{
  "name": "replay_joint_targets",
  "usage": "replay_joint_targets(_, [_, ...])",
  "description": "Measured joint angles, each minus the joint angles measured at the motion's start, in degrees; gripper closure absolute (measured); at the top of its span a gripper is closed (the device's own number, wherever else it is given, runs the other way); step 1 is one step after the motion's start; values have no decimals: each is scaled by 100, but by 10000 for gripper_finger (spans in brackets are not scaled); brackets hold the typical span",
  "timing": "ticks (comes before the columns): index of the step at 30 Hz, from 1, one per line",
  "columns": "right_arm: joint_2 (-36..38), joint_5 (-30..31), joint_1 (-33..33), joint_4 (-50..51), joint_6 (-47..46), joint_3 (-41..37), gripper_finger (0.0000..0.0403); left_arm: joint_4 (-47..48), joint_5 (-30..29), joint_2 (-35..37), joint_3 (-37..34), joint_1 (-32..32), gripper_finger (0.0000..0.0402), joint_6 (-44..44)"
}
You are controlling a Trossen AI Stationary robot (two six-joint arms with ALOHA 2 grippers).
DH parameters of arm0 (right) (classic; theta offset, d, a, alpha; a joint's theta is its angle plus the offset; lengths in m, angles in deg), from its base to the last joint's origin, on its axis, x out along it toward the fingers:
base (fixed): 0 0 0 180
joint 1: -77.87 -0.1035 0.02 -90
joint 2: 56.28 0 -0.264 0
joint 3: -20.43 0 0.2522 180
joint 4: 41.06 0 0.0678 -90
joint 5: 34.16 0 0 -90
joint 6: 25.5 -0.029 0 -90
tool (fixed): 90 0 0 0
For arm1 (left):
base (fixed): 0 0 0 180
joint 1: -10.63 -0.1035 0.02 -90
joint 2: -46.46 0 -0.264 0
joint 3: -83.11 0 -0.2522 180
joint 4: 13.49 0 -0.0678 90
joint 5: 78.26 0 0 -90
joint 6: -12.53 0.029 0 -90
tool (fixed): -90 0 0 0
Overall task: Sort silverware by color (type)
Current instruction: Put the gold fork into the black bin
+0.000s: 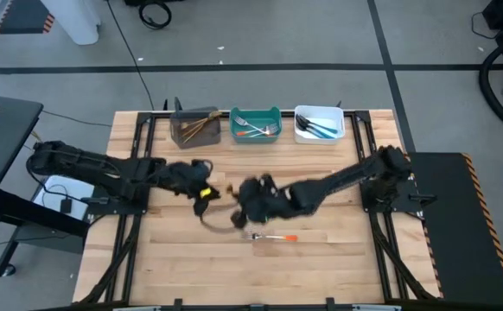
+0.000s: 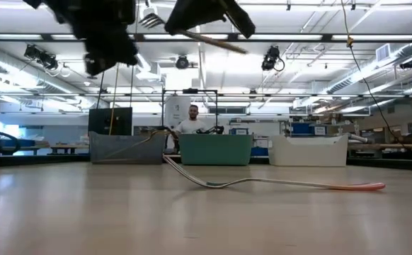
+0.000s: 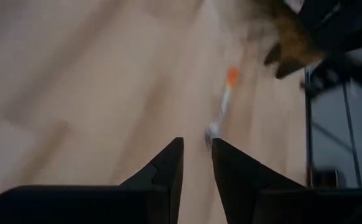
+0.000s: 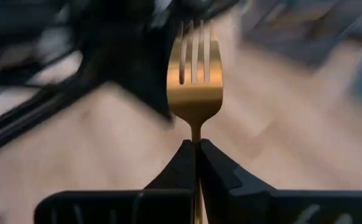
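Note:
My right gripper (image 4: pixel 195 144) is shut on an all-gold fork (image 4: pixel 194 81), held high above the middle of the table (image 2: pixel 192 34). The fork's tines point toward my left arm. My left gripper (image 3: pixel 198 144) hovers just to the left of it (image 1: pixel 201 192), empty, with a narrow gap between its fingers. One silver fork with an orange handle (image 1: pixel 273 237) lies flat on the wood in front of both grippers; it also shows in the low view (image 2: pixel 277 184) and in the left wrist view (image 3: pixel 221 109). My right gripper pinches the gold fork between its two fingers at the neck, just below the head (image 4: pixel 195 132). The handle runs back along the fingers and comes out behind them (image 2: pixel 227 45). The fork is lifted clear of the table, nearly level, with its tines (image 2: pixel 149 20) slightly higher.
Three bins stand in a row at the far edge. The grey one (image 1: pixel 195 127) holds gold forks, the teal one (image 1: pixel 256 125) holds silver forks and the white one (image 1: pixel 319 123) holds blue-handled forks. Bare wood lies around the orange-handled fork. A person sits beyond the table (image 2: pixel 192 120).

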Motion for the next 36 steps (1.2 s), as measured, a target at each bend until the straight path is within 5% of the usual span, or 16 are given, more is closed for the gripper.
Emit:
replay_joint_targets(3, [160, 418, 416, -146, 649, -3, 392, -555, -2, 0, 0, -514, 308, 406])
replay_joint_targets(11, [451, 384, 1591, -386, 2180, -4, 392, -1432, 20, 52, 8, -1947, 308, 709])
replay_joint_targets(20, [591, -1015, 2682, -1112, 3474, -2, 392, -2811, 820, 37, 4, -3474, 308, 738])
replay_joint_targets(36, [556, -1709, 3240, -1682, 3905, 0, 392, -3414, 1192, -44, -2, -4304, 271, 241])
